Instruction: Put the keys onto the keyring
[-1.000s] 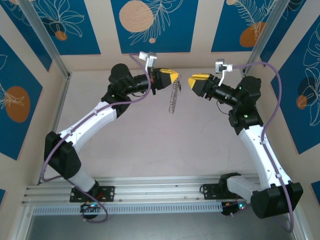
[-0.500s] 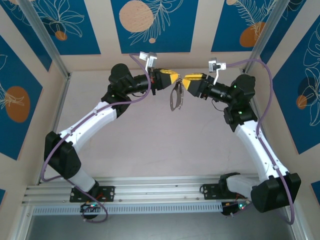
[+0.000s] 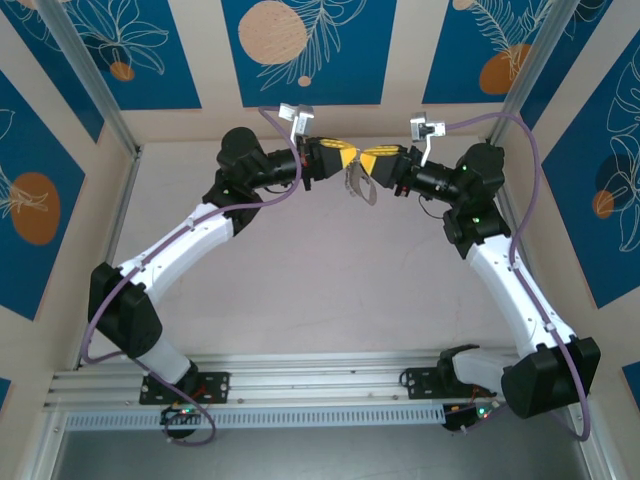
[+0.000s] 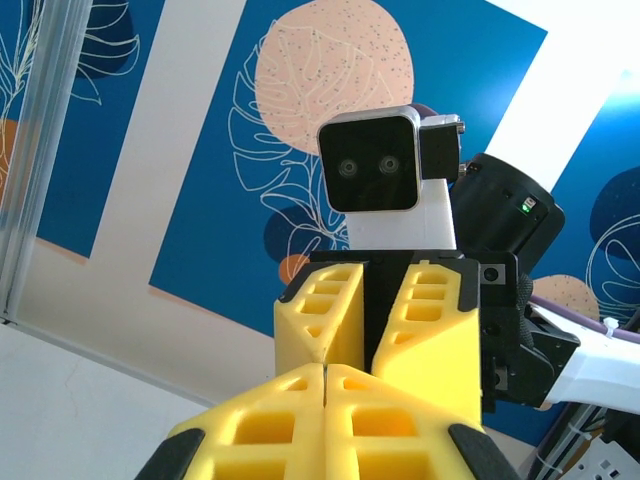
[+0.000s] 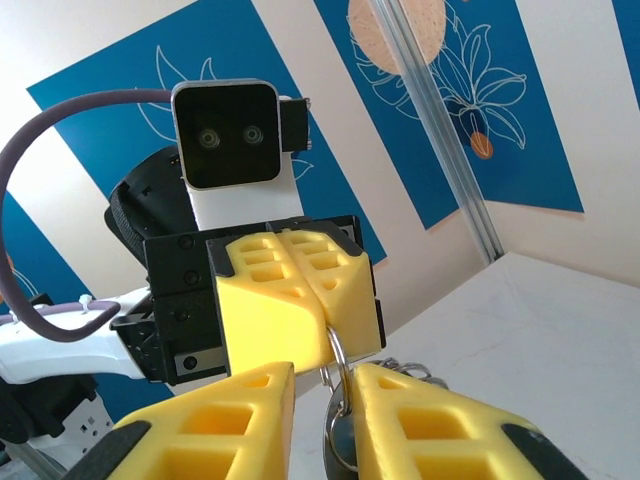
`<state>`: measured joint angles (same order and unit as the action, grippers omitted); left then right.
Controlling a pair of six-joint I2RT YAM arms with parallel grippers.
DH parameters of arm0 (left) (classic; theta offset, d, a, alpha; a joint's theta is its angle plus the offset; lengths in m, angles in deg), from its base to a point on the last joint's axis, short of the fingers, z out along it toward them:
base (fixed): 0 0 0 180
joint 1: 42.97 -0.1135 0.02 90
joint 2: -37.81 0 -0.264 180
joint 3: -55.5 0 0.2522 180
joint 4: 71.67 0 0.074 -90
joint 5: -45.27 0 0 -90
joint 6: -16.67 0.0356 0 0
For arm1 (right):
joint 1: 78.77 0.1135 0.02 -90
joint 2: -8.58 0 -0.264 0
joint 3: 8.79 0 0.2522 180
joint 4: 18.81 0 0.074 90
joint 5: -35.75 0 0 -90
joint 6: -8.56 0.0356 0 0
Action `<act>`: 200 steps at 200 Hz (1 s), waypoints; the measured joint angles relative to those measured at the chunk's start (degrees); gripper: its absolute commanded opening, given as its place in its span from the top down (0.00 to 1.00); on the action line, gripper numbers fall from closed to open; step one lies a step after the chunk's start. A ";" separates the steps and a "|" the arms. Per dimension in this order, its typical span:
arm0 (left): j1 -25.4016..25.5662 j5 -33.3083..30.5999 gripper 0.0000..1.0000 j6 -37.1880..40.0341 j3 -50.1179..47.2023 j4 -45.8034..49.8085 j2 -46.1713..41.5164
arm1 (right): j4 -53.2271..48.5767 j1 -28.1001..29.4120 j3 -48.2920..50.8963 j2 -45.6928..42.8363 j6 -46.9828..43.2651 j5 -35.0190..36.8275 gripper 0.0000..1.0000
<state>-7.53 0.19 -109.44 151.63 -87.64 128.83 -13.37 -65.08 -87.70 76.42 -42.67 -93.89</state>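
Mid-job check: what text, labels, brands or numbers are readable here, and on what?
None readable.
The wall panels show leaf and circle art, no lettering.
The left claw, the right claw and the keyring bear no legible marking; any fine print is too small to tell.

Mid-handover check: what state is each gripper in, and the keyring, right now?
left gripper: shut, pinching the top of the keyring.
right gripper: partly open, one finger on each side of the keyring, not visibly clamped.
keyring: lifted, hanging from the left gripper's tips, small silvery pieces dangling from it.
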 measured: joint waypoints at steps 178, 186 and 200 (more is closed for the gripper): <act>-0.22 1.84 0.67 13.57 6.19 17.40 -1.01 | -21.38 -1.14 -12.17 3.30 -14.16 -2.19 1.00; -0.50 2.38 0.66 15.67 7.34 19.87 -1.27 | -23.96 -1.36 -13.35 3.65 -16.28 -2.62 1.00; -1.11 3.72 0.66 19.08 9.42 24.28 -1.60 | -28.79 -1.42 -15.39 4.33 -19.96 -3.13 1.00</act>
<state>-8.65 3.91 -90.36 161.05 -63.36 127.24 -42.16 -66.50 -103.09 80.74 -62.63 -97.02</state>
